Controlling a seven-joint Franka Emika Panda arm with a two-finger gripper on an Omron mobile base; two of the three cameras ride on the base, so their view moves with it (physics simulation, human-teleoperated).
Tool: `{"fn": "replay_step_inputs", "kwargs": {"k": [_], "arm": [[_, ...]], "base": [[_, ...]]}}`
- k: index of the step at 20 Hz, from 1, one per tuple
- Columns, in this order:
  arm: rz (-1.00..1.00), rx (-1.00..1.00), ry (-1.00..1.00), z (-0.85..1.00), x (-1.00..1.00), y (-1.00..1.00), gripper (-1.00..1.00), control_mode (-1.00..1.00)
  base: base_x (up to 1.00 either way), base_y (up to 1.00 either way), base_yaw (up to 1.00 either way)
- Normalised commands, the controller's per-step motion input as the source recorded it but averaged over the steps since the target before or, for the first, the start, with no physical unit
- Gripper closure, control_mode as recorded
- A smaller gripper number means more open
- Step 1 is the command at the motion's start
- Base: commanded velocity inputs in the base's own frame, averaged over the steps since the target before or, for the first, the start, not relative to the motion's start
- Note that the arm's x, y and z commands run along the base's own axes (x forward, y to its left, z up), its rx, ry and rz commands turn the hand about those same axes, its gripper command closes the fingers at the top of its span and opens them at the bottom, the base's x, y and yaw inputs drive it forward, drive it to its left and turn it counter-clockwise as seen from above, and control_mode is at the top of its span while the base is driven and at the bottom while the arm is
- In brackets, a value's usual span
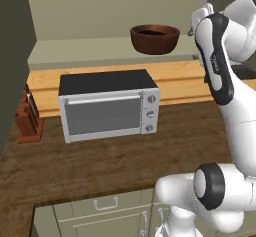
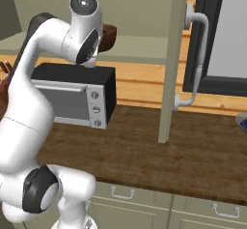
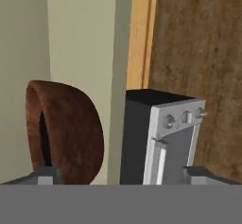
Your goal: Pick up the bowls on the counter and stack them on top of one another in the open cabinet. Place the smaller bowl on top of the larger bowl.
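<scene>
The larger bowl [image 1: 155,42], reddish-brown and wide, stands on the shelf of the open cabinet [image 1: 80,53]. Its hollow shows as a near-black round inside its rim. In the right base view the brown bowl [image 2: 110,35] peeks out from behind my arm. In the hand view the brown bowl [image 3: 71,133] lies just beyond my gripper [image 3: 122,175], toward its left fingertip. The gripper is open, its tips far apart with nothing between them. The dark wood counter [image 1: 100,161] lies below the shelf.
A silver toaster oven [image 1: 107,111] stands on the counter under the shelf, with a knife block [image 1: 27,118] to its left. A pale cabinet door with a white handle rises right of the arm. Beyond it is a dark-framed panel.
</scene>
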Motion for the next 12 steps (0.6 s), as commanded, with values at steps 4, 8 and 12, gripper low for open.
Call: {"fn": "replay_step_inputs", "kwargs": {"k": [4,8,12], "arm": [[0.00,0.07,-0.06,-0.92,-1.00,-0.02,-1.00,-1.00],[0.00,0.00,0.01,-1.00,-1.00,0.02,-1.00,-1.00],[0.00,0.00,0.09,-1.00,-0.87,0.06,-1.00,-1.00]], "base": [[0.00,0.00,0.00],[0.00,0.00,0.00],[0.00,0.00,0.00]]}}
